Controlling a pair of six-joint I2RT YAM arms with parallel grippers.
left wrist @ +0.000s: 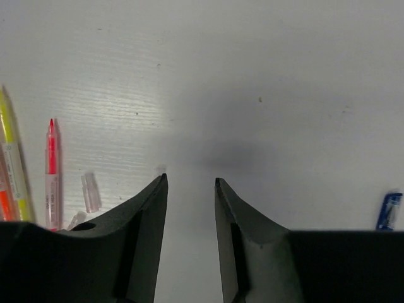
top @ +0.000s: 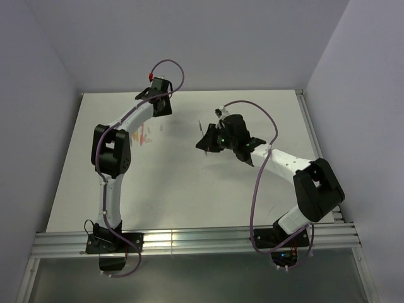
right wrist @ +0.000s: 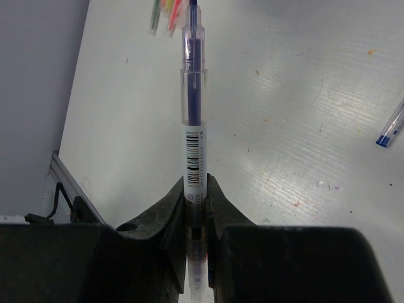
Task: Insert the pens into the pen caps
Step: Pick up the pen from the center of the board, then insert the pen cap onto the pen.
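- Left arm (top: pixel 113 158) first: it climbs from its base at the near edge, folds at the elbow and stretches toward one o'clock, with the wrist out near the far edge of the table (top: pixel 189 196).
- Left claw (left wrist: pixel 190 183): the fingers stand apart with nothing between them, and only bare table shows in the gap.
- On its wrist camera, at nine o'clock from the claw, a red pen (left wrist: pixel 52 170) lies with its tip toward twelve.
- Further left is a yellow pen (left wrist: pixel 12 158), sliced by the frame edge, with a scrap of orange beside it that I can't read.
- A small clear cap (left wrist: pixel 91 192) lies just right of the red pen, apart from it. A second clear bit is half hidden behind the left finger.
- From above, those pens are only a smear of colour just beside the left forearm, too small to sort out.
- At three o'clock from that claw there is a blue piece (left wrist: pixel 389 211), cut off by the claw's own body. Cap or pen, I can't tell.
- Right arm (top: pixel 315 189): the elbow bulges out to the right and the forearm runs toward ten o'clock, bringing the wrist over mid-table.
- Right claw (right wrist: pixel 196 186): the fingers are pinched tight on a blue pen (right wrist: pixel 194 95) at its barcode label. The pen points straight to twelve and its tip is lost off the top of the frame.
- At two o'clock from that claw a blue-ended pen (right wrist: pixel 390 129) lies on the table, clipped by the right edge.
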